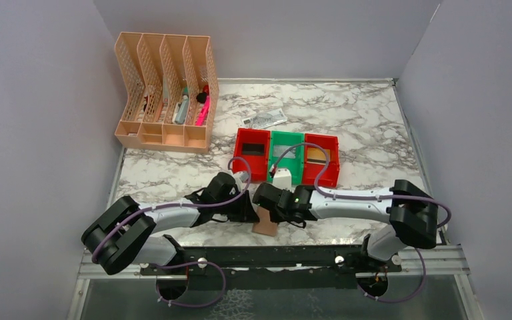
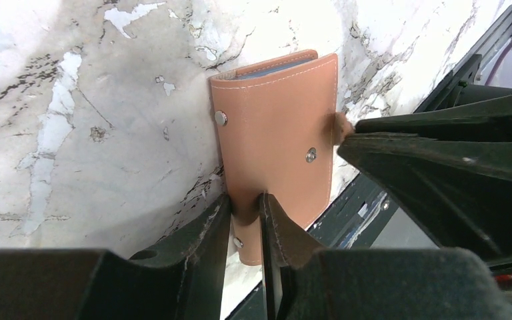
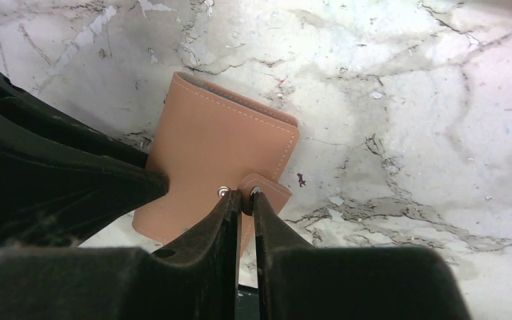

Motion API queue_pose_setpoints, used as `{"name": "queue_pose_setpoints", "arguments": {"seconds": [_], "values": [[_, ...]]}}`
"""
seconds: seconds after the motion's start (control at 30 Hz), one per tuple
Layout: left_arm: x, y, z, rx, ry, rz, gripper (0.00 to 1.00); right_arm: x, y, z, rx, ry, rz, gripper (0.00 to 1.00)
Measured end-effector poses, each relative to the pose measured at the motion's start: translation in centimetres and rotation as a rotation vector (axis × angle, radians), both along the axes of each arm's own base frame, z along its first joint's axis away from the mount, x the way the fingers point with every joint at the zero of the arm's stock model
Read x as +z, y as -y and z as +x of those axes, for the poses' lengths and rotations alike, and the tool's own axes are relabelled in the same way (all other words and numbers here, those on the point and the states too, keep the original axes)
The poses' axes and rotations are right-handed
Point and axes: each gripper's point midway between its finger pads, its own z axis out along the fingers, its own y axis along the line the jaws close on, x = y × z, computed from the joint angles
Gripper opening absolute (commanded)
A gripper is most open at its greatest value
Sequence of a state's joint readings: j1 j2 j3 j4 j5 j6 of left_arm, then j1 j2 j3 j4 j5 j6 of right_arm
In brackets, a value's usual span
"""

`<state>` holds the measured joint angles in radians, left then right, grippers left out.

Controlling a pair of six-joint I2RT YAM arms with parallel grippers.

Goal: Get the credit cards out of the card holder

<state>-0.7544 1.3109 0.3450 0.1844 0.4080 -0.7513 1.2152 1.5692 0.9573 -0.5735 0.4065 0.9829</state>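
The card holder (image 1: 265, 224) is a tan-brown wallet, folded closed, held near the table's front edge between both arms. My left gripper (image 2: 245, 200) is shut on the near edge of the card holder (image 2: 273, 127). A thin blue-grey strip of its inside shows at its far edge. My right gripper (image 3: 245, 195) is shut on the small snap tab (image 3: 270, 190) of the card holder (image 3: 213, 143), and the tab is lifted off the cover. A silver snap stud (image 3: 223, 192) sits just left of the tab. The closed holder hides any credit cards inside it.
Three bins stand in a row behind the holder: a red bin (image 1: 251, 165), a green bin (image 1: 287, 141) and a red bin (image 1: 322, 177), each with a flat rectangle inside. A crumpled paper note (image 1: 265, 119) lies farther back. A peach desk organizer (image 1: 165, 93) fills the back left.
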Motion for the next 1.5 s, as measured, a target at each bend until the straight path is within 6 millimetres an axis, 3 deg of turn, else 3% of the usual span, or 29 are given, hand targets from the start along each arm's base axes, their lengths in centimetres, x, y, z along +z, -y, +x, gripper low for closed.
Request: {"name": "queue_pose_setpoints", "arguments": {"seconds": [0.23,0.47,0.7,0.97,1.27,1.5], "values": [[0.1,-0.1,0.2,0.013,0.006,0.004,0.30,1.0,1.3,-0.3,-0.041,0.007,0.053,0.27],[0.2,-0.5,0.1,0.024,0.010,0.024,0.31,-1.4,3.7,-1.4,-0.083,-0.033,0.031,0.29],[0.2,-0.8,0.2,0.027,0.006,0.055,0.32,-2.0,3.9,-1.4,-0.111,-0.049,0.083,0.29],[0.3,-0.9,0.2,0.028,0.000,0.069,0.33,-2.4,3.8,-0.1,-0.158,-0.063,0.213,0.22],[0.3,-1.1,0.3,0.032,-0.007,0.087,0.35,-2.8,2.6,-1.7,-0.111,-0.119,0.354,0.19],[0.5,-1.1,0.6,0.042,-0.002,0.098,0.42,-2.8,2.5,-2.2,-0.102,-0.140,0.372,0.05]]}}
